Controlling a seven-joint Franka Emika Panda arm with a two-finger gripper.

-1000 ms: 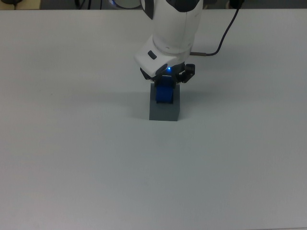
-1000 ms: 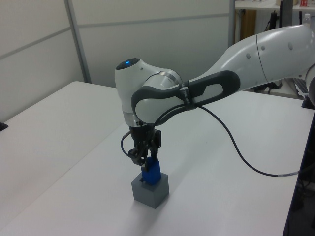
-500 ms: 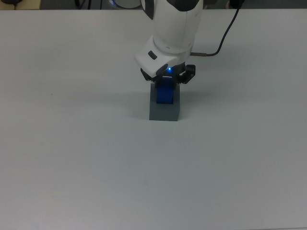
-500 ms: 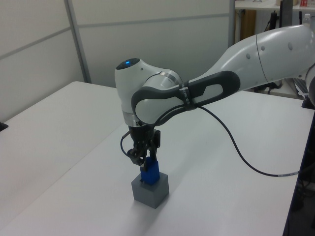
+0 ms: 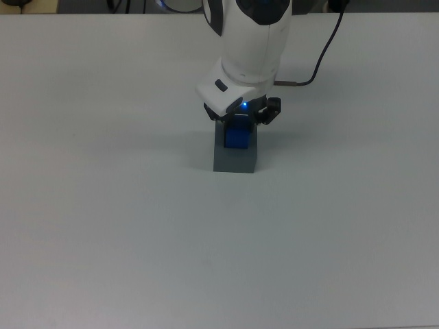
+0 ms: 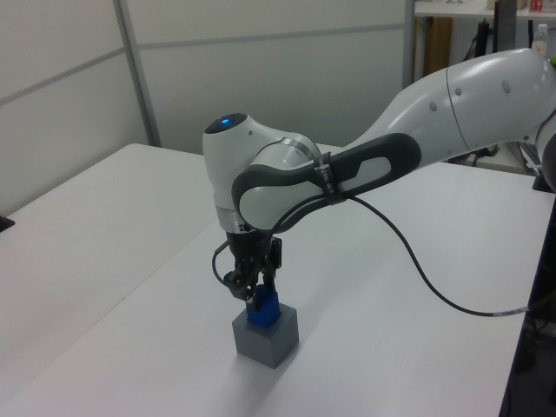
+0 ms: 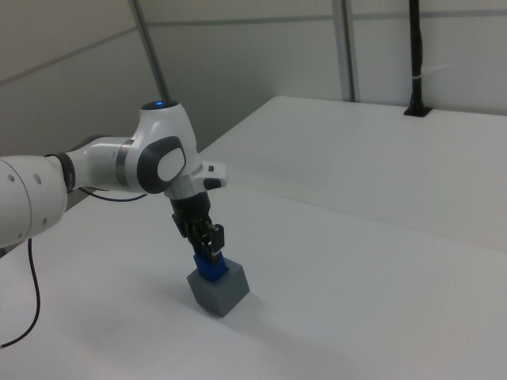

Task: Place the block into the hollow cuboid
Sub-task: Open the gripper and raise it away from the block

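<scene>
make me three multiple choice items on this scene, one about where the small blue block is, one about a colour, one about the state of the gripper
1. Where is the small bright blue cuboid block?
A. lying on the white table beside the box
B. partly sunk in the top recess of the matte grey hollow cuboid
C. held high above the table, clear of the box

2. What colour is the light on the arm's joint in the left view?
A. red
B. green
C. blue

3. What is the state of the two-finger gripper?
A. shut on the block
B. wide open, away from the block
C. resting on the bare table

Answers: 1 B, since only the block's upper part shows above the grey box in the left and right views. 2 C, a blue dot glows on top of the white joint. 3 A, the dark fingers sit tight against the block's top.
</scene>
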